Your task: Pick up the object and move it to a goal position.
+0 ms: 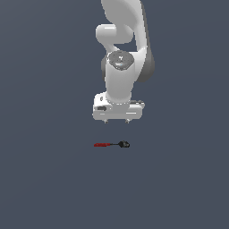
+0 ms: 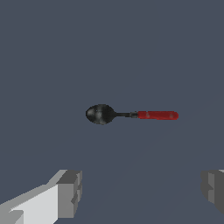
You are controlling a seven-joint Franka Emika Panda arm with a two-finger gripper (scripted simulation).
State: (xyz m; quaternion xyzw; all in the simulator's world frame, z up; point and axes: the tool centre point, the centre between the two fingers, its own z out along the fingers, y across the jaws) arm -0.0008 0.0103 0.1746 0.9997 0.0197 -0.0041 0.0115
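The object (image 1: 112, 144) is a tiny spoon-like tool with a red handle, a thin dark shaft and a black rounded head. It lies flat on the dark grey floor, its head toward the exterior view's right. In the wrist view the object (image 2: 131, 114) shows whole, apart from both fingers. My gripper (image 1: 116, 121) hangs above the object with a gap between them, pointing down. Its two grey fingertips (image 2: 70, 193) stand wide apart, so the gripper (image 2: 142, 192) is open and holds nothing.
The white arm (image 1: 120, 58) rises above the gripper toward the top of the exterior view. A plain dark grey floor (image 1: 44, 179) spreads around the object. No other objects show.
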